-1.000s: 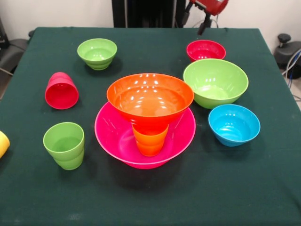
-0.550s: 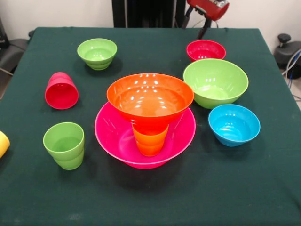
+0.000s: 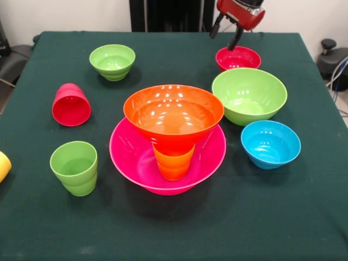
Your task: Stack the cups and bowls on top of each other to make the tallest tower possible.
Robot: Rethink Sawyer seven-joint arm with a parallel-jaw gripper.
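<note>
The tower stands mid-table: a very large pink bowl (image 3: 126,157) holds an upright orange cup (image 3: 173,164), and a large orange bowl (image 3: 173,111) sits on that cup. Around it are a large green bowl (image 3: 249,95), a small red bowl (image 3: 238,57), a small blue bowl (image 3: 270,144) and a small green bowl (image 3: 112,61). A red cup (image 3: 71,104) lies on its side. A green cup (image 3: 74,167) stands upright. A yellow cup (image 3: 2,166) shows at the left edge. My gripper (image 3: 224,40) hangs open and empty just above the red bowl's far left rim.
A dark green cloth (image 3: 174,228) covers the table. Black equipment with cables (image 3: 333,58) sits off the right edge, and a dark object (image 3: 12,62) lies off the left edge.
The gripper has come down further into view and a little left, closer to the small red bowl. None of the bowls or cups has moved.
</note>
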